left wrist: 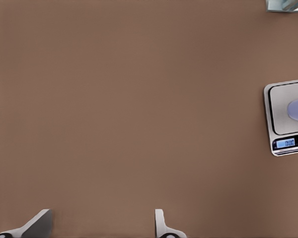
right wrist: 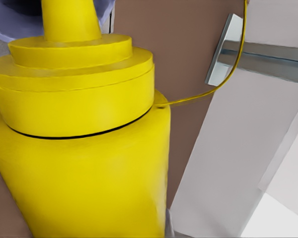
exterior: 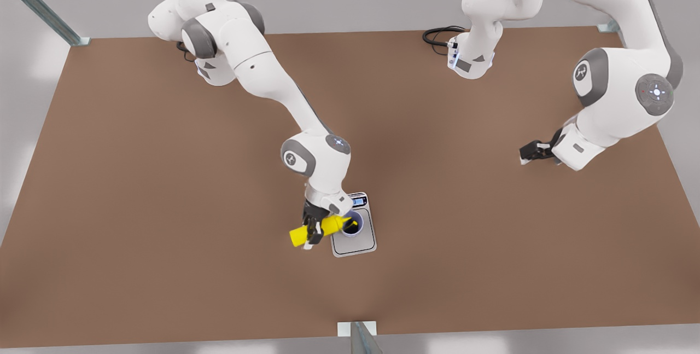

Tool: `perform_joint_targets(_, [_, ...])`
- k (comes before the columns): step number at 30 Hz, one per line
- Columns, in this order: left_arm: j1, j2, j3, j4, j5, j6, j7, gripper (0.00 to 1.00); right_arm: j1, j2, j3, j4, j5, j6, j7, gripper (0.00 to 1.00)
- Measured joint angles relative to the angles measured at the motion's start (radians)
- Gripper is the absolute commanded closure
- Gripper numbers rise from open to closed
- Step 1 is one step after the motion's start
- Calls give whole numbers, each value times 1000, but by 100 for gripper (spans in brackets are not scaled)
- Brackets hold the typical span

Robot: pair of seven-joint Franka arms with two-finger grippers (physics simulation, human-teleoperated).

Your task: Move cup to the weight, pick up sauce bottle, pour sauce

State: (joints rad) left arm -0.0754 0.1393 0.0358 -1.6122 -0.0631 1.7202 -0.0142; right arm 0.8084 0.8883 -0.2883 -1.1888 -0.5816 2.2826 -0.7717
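right end effector point(exterior: 313, 231) gripping tilted sauce bottle point(exterior: 320, 229) over cup point(exterior: 353, 224) on weight point(exterior: 355, 240), left end effector point(exterior: 531, 152) wide, waiting

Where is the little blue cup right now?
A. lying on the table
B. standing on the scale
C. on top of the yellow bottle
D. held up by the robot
B: the cup stands upright on the scale, while the right gripper tips the yellow bottle with its nozzle over the cup.
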Motion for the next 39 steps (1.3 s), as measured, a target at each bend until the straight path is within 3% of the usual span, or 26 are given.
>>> perform_joint_targets(12, [-4, 19, 7, 9, 44, 18, -7, 0, 0, 9, -2, -2, -272, 0, -28, 41])
perform_joint_targets(30, [-6, 22, 7, 19, 43, 18, -7, 0, 12, 54, -2, 26, -282, -26, -19, 41])
perform_joint_targets(36, [-6, 23, 7, 20, 28, 18, -9, 0, -61, -36, -1, 10, 159, -93, -37, 41])
perform_joint_targets(39, [-6, 24, 7, 18, 24, 19, -9, 0, -165, -63, 7, -2, 522, -114, -213, 41])
